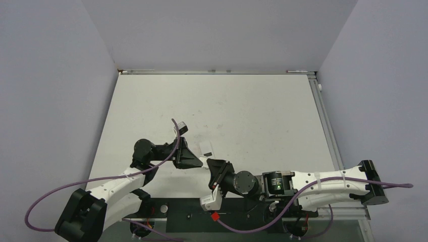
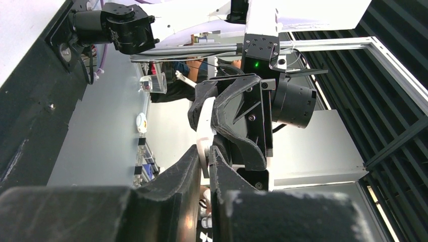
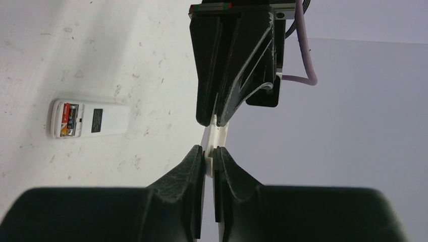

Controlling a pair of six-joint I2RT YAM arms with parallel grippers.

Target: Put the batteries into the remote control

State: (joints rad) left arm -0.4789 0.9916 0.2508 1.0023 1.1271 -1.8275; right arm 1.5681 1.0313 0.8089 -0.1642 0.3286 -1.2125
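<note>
Clenched black fingers of the left arm [image 2: 189, 169] crowd the near view, gripping one end of a thin white plastic plate [image 3: 212, 132], most of it showing beyond the pads. The right arm's fingers [image 3: 194, 169] pinch its other end. On the pale scuffed surface [image 3: 126, 45], apart from both arms and with open room around it, the small white rectangular remote control [image 3: 101, 119] lies back-up. Two tiny batteries [image 3: 68, 120], one reddish and one dark, sit in its recess.

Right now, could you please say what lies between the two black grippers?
A thin white flat piece, pinched by left gripper and right gripper; see right wrist view.
</note>
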